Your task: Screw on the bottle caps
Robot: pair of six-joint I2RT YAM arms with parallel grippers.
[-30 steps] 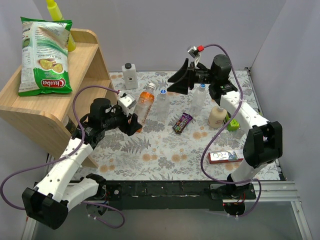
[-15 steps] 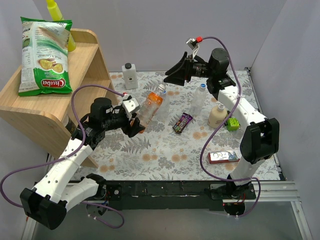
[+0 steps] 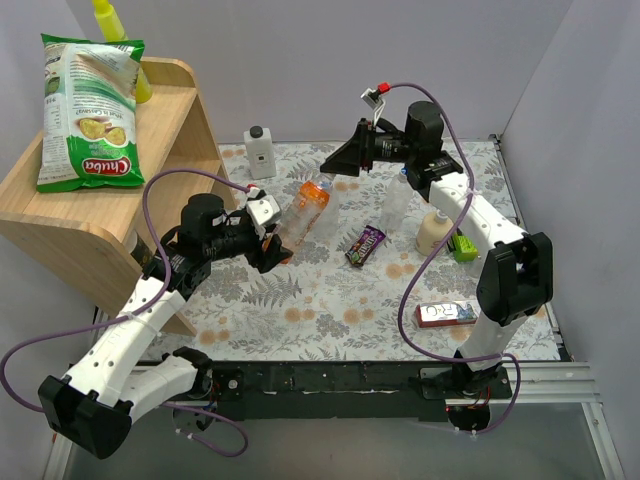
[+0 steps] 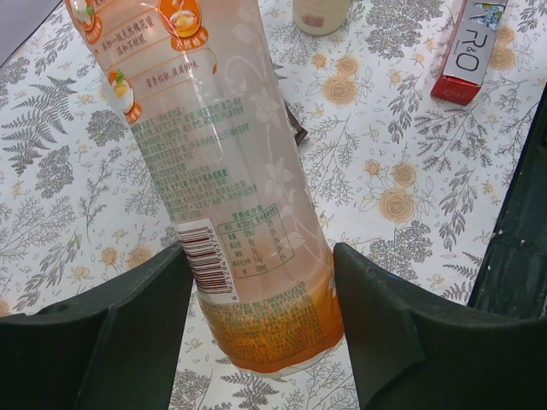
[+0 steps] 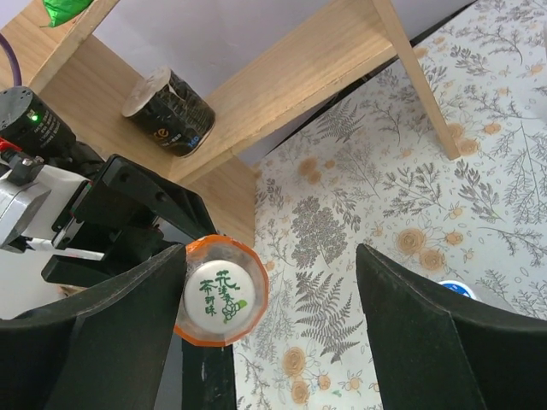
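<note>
The orange bottle is tilted off the table, its base held between the fingers of my left gripper, which is shut on it. In the left wrist view the labelled bottle fills the gap of the left gripper. My right gripper is open at the bottle's top end. In the right wrist view the whitish cap with green characters sits on the bottle's top inside the open right gripper, close to the left finger. One clear bottle stands behind the orange one, another clear bottle under the right arm.
A wooden shelf with a chips bag stands at the left. A white square bottle is at the back. A candy bar, cream bottle, green item and red box lie to the right.
My left gripper has lifted and tipped the orange bottle toward the right arm. My right gripper has swung left to the bottle's top, and its jaws have narrowed slightly.
</note>
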